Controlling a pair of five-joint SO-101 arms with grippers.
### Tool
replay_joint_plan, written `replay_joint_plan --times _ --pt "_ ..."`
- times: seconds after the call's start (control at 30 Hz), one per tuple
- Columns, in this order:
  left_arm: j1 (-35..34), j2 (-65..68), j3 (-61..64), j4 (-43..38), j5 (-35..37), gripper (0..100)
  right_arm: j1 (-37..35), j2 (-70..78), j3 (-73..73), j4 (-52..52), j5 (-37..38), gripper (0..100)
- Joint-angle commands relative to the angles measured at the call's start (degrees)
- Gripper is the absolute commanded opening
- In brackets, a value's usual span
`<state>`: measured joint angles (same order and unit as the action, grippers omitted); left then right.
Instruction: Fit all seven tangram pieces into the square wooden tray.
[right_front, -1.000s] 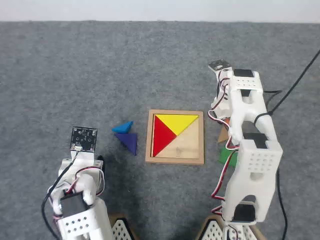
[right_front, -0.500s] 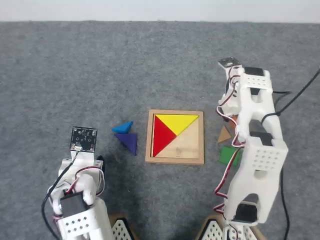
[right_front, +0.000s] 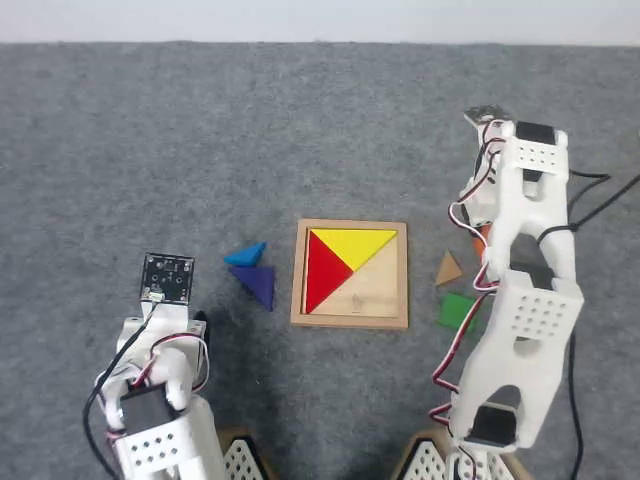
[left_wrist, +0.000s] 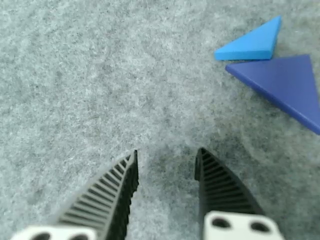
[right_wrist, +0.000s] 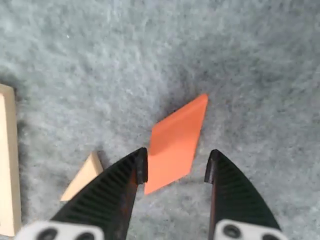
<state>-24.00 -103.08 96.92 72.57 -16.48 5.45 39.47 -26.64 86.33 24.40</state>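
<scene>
Covering most of the orange parallelogram (right_wrist: 175, 142) from above, the right arm also cuts off one side of the green square (right_front: 455, 309). In the right wrist view the right pincer (right_wrist: 172, 167) is about half open w/ a finger on each side of the orange piece's near end, gripping nothing; can't tell whether it touches the piece or hangs above it. Left pincer (left_wrist: 165, 167) is approx. half open, holding nothing, over bare grey worktop (right_front: 150, 150) near the blue pair. Count: 7 pieces, 1 tray (right_front: 349, 322). 2 sit inside the tray: yellow triangle (right_front: 352, 246) & red triangle (right_front: 322, 272), edge to edge. 5 lie outside: light blue triangle (right_front: 246, 255) & dark blue triangle (right_front: 256, 284) close together on the left arm's side; tan triangle (right_front: 448, 268), green square & orange piece on the right arm's side.
</scene>
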Motion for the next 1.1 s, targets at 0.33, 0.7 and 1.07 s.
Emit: replay_joint_plan --times 0.33,0.7,1.07 --pt "0.0 -1.1 -0.4 0.3 -0.9 19 -2.2 6.8 -2.5 -0.5 3.7 20.5" --pt "0.0 -1.1 -0.4 0.3 -0.9 19 -2.2 3.8 -2.6 -0.8 -0.3 1.6" --pt "0.0 -1.1 -0.4 0.3 -0.9 19 -14.3 -7.7 -2.6 5.8 -15.6 1.7"
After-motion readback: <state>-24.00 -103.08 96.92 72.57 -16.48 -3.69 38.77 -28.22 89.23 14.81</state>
